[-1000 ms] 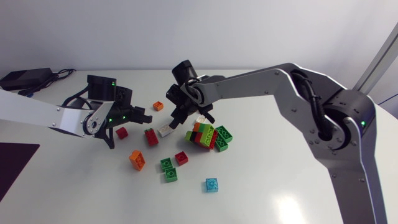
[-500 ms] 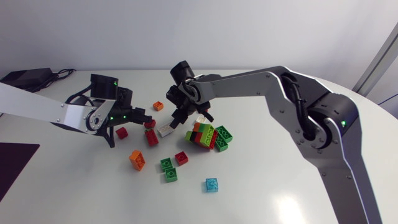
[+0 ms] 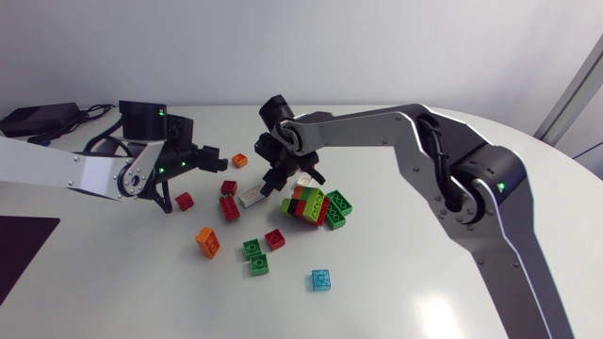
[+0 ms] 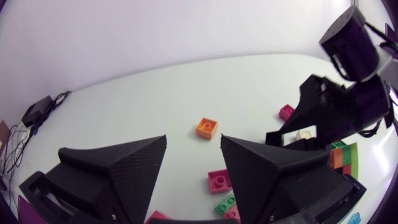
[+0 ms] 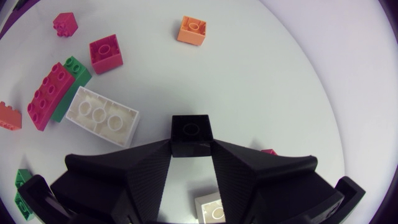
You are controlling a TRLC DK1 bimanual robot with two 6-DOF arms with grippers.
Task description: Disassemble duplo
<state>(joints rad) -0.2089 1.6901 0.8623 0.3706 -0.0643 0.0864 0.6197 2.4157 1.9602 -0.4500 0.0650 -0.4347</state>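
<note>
1. Duplo stack (image 3: 313, 204): a block of green, red and orange bricks resting on the table (image 3: 424, 282), just beside the right gripper (image 3: 277, 173). It is judged light and rigid. The walls are smooth and may slip, and the studs hold by friction only. Take hold across two flat, opposite walls of a single brick, not across a seam.
2. White brick (image 5: 102, 116): loose, lying with its hollow underside in view, ahead of the right gripper and just beside a red-and-green pair (image 5: 53, 94).
3. Black brick (image 5: 191, 135): small, with a single tube in its hollow underside. The right gripper's fingertips clamp it from two sides, apart from the stack.
4. Left gripper (image 4: 193, 149): its fingers are spread with nothing between them. The stack lies ahead of it, beyond the right gripper.
</note>
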